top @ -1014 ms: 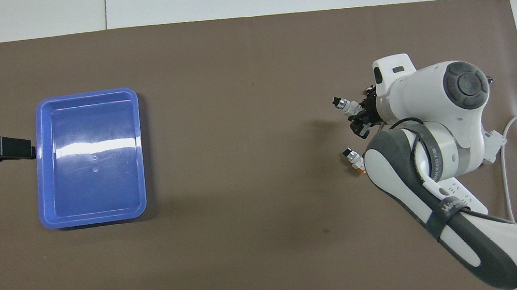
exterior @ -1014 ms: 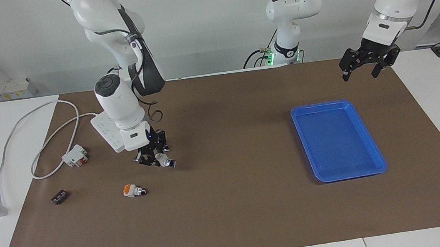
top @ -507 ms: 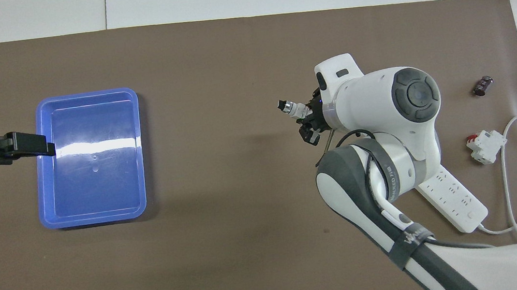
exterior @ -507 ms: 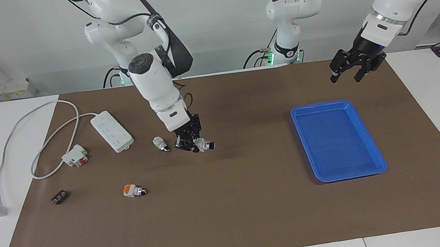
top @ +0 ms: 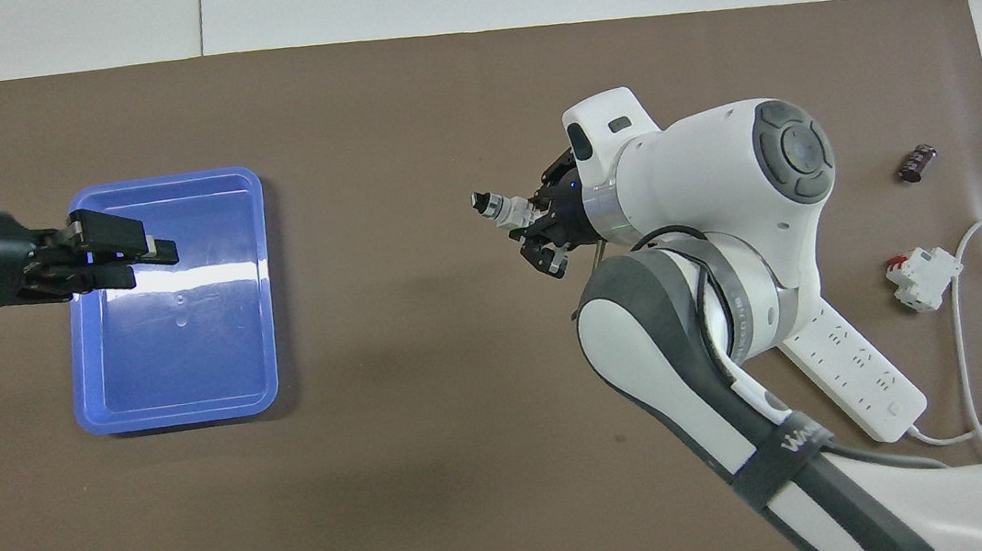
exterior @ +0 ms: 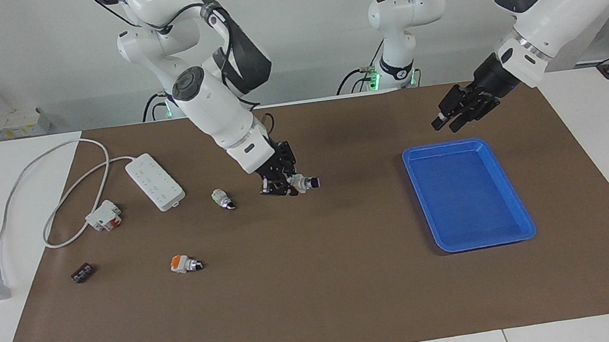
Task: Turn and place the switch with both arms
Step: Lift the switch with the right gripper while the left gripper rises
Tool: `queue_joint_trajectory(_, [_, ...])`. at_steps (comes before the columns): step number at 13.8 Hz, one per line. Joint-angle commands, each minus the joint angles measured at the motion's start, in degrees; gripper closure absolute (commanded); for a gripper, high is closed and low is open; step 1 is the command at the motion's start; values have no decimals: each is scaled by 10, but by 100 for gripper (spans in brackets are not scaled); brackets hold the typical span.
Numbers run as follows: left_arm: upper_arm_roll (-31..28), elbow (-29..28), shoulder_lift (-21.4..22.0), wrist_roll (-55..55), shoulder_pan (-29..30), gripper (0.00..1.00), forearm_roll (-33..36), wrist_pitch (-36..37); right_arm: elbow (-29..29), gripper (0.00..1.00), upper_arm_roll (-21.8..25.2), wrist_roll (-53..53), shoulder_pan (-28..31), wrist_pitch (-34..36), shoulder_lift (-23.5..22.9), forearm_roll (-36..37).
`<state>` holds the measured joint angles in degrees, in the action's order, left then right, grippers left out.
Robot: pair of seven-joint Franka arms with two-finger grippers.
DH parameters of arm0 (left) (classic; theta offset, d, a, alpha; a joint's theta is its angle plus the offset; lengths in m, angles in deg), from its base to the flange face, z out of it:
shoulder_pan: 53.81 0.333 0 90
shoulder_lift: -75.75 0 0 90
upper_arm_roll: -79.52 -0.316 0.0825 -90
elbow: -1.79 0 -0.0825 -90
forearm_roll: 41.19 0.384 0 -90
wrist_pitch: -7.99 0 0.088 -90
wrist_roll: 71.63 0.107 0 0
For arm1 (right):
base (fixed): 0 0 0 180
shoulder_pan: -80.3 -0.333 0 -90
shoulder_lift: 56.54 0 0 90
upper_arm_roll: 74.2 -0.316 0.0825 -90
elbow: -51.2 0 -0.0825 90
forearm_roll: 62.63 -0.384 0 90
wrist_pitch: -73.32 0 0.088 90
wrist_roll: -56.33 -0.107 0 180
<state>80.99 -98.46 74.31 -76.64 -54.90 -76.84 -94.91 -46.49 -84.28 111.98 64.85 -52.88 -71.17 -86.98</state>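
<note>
My right gripper [exterior: 286, 186] is shut on the switch [exterior: 302, 183] and holds it up over the middle of the brown mat. The switch's silver collar and black knob stick out toward the left arm's end of the table. The fingers cover only the back end of its white body. The overhead view shows the same grip [top: 532, 226] and the switch [top: 497, 208] pointing at the tray. My left gripper [exterior: 445, 121] is open and empty in the air over the blue tray [exterior: 444, 146], over the tray's upper half as seen from overhead. It also shows in the overhead view [top: 145, 258].
On the mat toward the right arm's end lie a green-ended switch [exterior: 220, 197], an orange-ended switch [exterior: 183, 263], a white power strip [exterior: 154, 180] with its cable, a white-and-red breaker [exterior: 104, 215] and a small dark block [exterior: 82, 273]. The tray [top: 156, 179] holds nothing.
My right gripper has lifted the switch from beside the power strip and carried it toward the mat's middle. My left gripper has swung in toward the tray and tilted toward the switch.
</note>
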Motion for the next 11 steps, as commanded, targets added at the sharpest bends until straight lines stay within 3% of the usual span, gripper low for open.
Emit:
queue_joint_trajectory(1, [6,57,-44,-54,-5,46,-41,-6,37,100,-5,5,-12,33,-11,-8])
queue_joint_trajectory(5, [16,116,-83,-193,-39,54,-58,-11,37,100,-4,-6,-55,8,-11,23])
queue_joint_trajectory(11, [15,110,-84,-214,-62,59,-64,-3,37,100,-4,-12,-60,20,-11,23])
